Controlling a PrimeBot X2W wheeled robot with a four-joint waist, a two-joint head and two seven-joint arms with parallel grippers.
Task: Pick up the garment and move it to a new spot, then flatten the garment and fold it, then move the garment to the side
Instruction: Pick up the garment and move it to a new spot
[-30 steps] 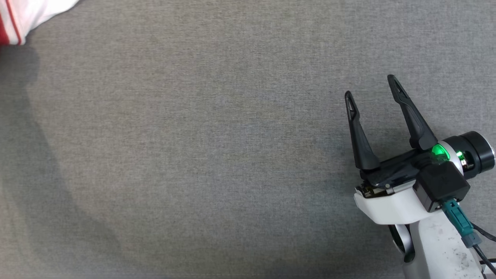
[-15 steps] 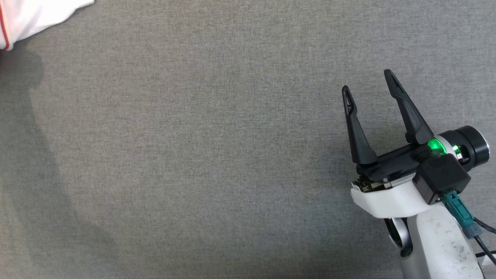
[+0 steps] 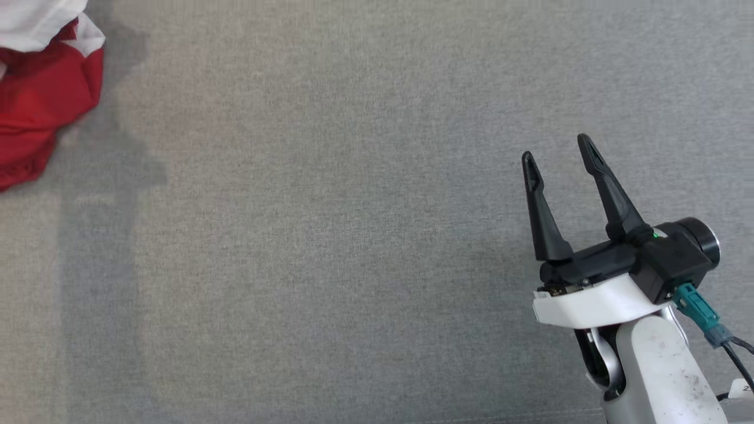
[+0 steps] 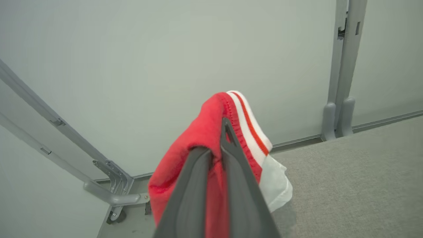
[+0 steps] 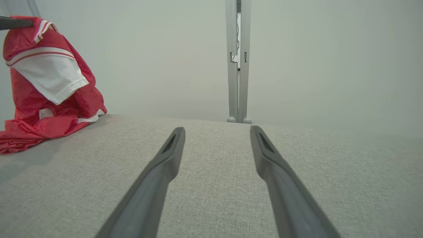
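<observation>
Garment (image 4: 203,129) between closed left jaws

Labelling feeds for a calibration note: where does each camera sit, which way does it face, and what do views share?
Head view: on the head, looking down at the grey surface; shows the open right gripper and forearm.
Left wrist view: on that wrist, facing the wall; left gripper shut on the red-and-white garment.
Right wrist view: low over the surface, facing the wall; its own open fingers.
Shared: all three see the garment.
</observation>
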